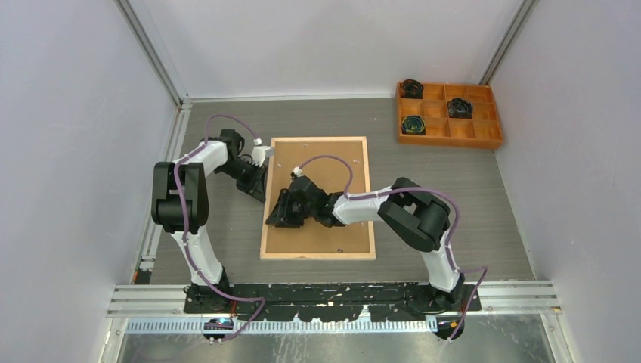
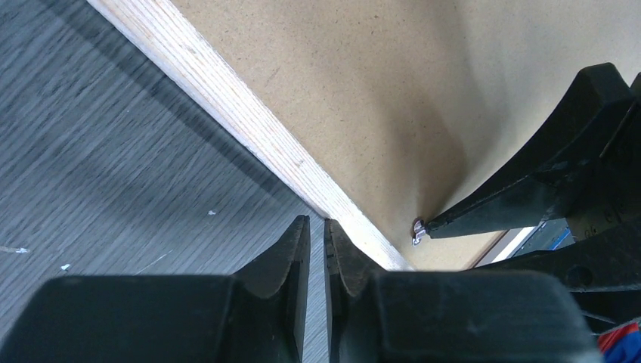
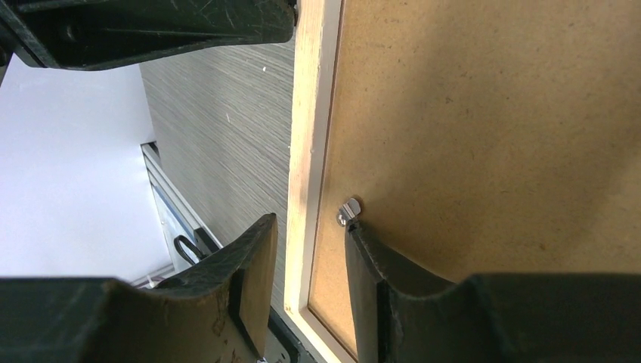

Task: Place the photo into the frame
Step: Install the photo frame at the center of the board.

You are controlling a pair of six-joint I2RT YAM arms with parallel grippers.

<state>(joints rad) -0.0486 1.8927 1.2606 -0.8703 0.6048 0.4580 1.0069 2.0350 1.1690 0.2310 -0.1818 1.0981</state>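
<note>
The frame [image 1: 317, 255] lies back-up in the middle of the table, its light wood rails around the brown backing board [image 1: 336, 162]. The photo is hidden. My right gripper [image 1: 274, 219] is open and straddles the frame's left rail [image 3: 310, 113]. Its inner fingertip [image 3: 363, 246] touches a small metal clip [image 3: 348, 210] on the board. In the right wrist view the gripper [image 3: 310, 223] holds nothing. My left gripper [image 1: 261, 193] sits just outside the same rail [image 2: 227, 98], jaws nearly together on nothing [image 2: 317, 221]. The clip [image 2: 417, 231] shows there too.
An orange compartment tray [image 1: 450, 142] with dark coiled items stands at the back right. Pale enclosure walls close in the left, back and right. The two grippers are close together at the frame's left rail.
</note>
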